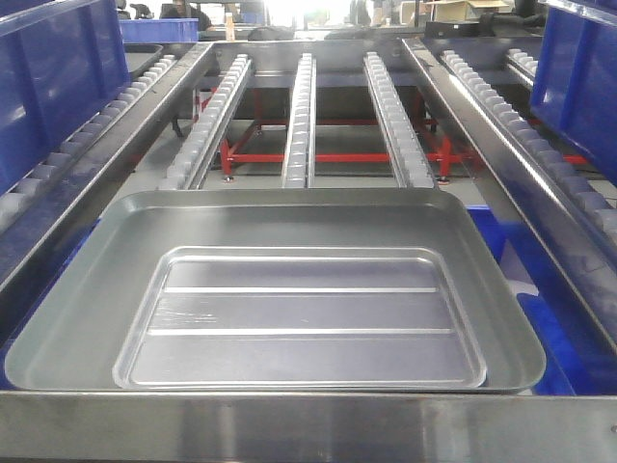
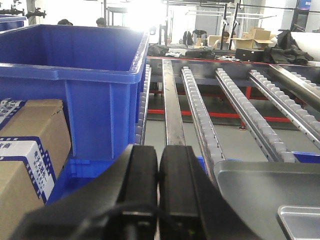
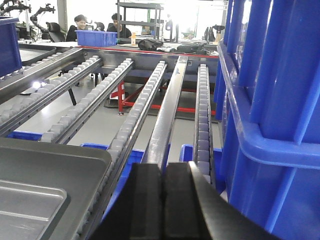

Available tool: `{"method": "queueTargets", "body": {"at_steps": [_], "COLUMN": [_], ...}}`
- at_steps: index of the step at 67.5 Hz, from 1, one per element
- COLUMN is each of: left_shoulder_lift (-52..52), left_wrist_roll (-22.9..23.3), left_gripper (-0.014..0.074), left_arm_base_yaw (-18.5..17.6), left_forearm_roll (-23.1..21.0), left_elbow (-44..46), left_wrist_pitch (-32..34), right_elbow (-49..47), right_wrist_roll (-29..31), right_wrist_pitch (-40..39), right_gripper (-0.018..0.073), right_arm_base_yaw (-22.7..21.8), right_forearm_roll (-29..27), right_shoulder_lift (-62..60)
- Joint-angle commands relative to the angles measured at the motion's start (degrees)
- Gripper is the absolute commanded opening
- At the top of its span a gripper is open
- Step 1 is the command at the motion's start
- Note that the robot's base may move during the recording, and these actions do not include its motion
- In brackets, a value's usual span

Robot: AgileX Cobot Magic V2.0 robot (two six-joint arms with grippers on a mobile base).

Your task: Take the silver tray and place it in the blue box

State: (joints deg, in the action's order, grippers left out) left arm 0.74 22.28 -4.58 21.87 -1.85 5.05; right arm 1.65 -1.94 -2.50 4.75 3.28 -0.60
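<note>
Silver tray point(image 1: 299, 309) lies flat and right way up at the near end of the bench, just behind the steel front rail point(image 1: 308, 424). Its far rim sits over the near ends of the roller rails point(image 1: 301, 116). Two raised ridges run across its floor. Nothing is in it and nothing touches it from above.

Blue box point(image 1: 53, 87) stands at the left edge of the front view, up on the side track, well apart from the tray. In the left wrist view the blue box point(image 2: 75, 75) is open-topped, with a lipped rim and ribbed wall. A cardboard carton point(image 2: 27, 150) with printed labels stands just beside it, lower left. A second blue crate point(image 1: 578, 77) stands on the right side and fills the right of the right wrist view point(image 3: 270, 100).

Left gripper point(image 2: 158, 175): the black fingers are pressed together with no gap and hold nothing. The tray corner point(image 2: 265, 185) shows to its right, apart from it.

Right gripper point(image 3: 163, 200): the fingers are likewise closed flat against each other, and empty. The tray point(image 3: 45, 170) shows to its left, not touching it.

A red frame point(image 1: 337, 157) shows under the rails. Far back, two seated people point(image 3: 80, 22) and a small blue bin point(image 3: 96, 37).
</note>
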Motion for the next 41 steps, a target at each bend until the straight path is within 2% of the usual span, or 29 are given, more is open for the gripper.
{"method": "queueTargets", "body": {"at_steps": [1, 18, 41], "left_shoulder_lift": [0.52, 0.52, 0.52], "left_wrist_roll": [0.48, 0.48, 0.48], "left_gripper": [-0.0008, -0.0008, -0.0008], "left_arm_base_yaw": [-0.08, -0.08, -0.08], "left_forearm_roll": [-0.15, 2.02, 2.15], "left_elbow": [-0.85, -0.85, -0.85], "left_wrist_pitch": [4.45, 4.45, 4.69], "right_elbow": [-1.07, -1.07, -1.07], "right_wrist_roll": [0.14, 0.14, 0.14], "right_wrist_pitch": [-4.91, -4.91, -4.6], "right_gripper": [0.0053, 0.0053, 0.0053], "right_arm_base_yaw": [-0.13, -0.13, -0.14], "right_forearm_roll": [0.22, 0.22, 0.22], "right_shoulder_lift": [-1.2, -1.2, -1.2]}}
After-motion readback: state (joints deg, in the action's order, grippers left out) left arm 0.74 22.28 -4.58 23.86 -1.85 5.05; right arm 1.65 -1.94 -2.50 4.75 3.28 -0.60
